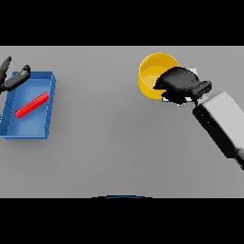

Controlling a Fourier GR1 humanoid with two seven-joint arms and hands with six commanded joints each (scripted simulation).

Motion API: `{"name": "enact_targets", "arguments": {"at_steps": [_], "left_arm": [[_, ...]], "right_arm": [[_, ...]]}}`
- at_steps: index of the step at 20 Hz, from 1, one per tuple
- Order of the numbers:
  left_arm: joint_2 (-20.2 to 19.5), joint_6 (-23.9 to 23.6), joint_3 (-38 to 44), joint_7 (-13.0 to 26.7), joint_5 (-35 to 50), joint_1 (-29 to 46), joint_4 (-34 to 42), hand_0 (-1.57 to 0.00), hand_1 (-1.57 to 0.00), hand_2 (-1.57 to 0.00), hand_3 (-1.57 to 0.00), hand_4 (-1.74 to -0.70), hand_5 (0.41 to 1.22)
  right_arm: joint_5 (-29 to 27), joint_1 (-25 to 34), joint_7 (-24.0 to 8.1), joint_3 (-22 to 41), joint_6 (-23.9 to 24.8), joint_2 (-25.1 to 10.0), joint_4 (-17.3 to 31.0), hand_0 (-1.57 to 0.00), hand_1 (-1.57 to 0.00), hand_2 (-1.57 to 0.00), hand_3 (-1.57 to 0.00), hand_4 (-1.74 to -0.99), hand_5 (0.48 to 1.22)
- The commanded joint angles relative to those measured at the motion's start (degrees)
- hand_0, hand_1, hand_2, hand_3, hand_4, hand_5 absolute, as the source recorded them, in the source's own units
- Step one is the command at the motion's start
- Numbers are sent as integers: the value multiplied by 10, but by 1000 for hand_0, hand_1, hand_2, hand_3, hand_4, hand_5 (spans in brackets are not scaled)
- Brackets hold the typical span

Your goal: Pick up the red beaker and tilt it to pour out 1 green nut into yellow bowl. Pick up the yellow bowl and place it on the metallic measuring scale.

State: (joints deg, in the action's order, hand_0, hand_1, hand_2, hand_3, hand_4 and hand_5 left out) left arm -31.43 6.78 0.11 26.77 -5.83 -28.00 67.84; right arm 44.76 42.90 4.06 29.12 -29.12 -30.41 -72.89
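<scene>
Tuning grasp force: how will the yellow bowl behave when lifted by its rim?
The yellow bowl looks rigid and thin-walled, so probably light. The right hand covers only one side of the rim, so it may tilt away from that side. Its smooth, round wall could slip or rotate in a loose hold.

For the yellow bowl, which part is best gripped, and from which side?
Probably the right rim of the yellow bowl, approached from the right: it sits upright and open-topped, leaving the thin rim as the graspable edge, and the right robot hand is already over that side.
</scene>
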Motion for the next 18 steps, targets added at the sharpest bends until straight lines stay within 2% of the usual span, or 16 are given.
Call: {"name": "enact_targets", "arguments": {"at_steps": [1,3,5,9,11,13,16,17,18], "left_arm": [[1,-2,-2,2,-2,3,6,1,1,1,1,-840,737],[-2,0,-3,1,-2,5,10,1,1,1,1,-849,746],[-4,0,-2,17,1,7,22,1,1,1,1,-852,758],[-8,-2,0,37,2,11,34,1,1,1,1,-858,768],[-7,-4,0,43,2,13,38,1,1,1,1,-865,779],[-2,-4,-4,53,-1,2,31,1,1,1,1,-864,789],[-5,-5,-5,44,-6,2,26,1,1,1,1,-858,804],[-5,-6,-4,41,-5,3,26,1,1,1,1,-859,807],[-4,-5,-6,39,-7,4,22,1,1,1,1,-858,809]], "right_arm": [[3,8,7,-7,11,-5,23,-1562,-1570,-1538,-1151,-1741,1221],[11,20,9,-11,35,-6,67,-1565,-1571,-1548,-1154,-1741,1221],[8,23,19,-19,52,-10,91,-1567,-1571,-1556,-1155,-1741,1221],[13,41,10,-33,82,-5,165,-1570,-1571,-1533,-1159,-1741,1221],[12,45,23,-37,97,0,204,-1570,-1571,-1500,-1181,-1741,1221],[14,42,40,-38,114,-4,232,-1570,-1571,-1450,-1240,-1741,1221],[12,49,40,-38,122,12,265,-1571,-1571,-1398,-1342,-1741,1221],[10,47,52,-40,129,12,276,-1571,-1571,-1390,-1361,-1741,1221],[12,49,47,-40,130,16,287,-1571,-1571,-1386,-1374,-1741,1221]]}}
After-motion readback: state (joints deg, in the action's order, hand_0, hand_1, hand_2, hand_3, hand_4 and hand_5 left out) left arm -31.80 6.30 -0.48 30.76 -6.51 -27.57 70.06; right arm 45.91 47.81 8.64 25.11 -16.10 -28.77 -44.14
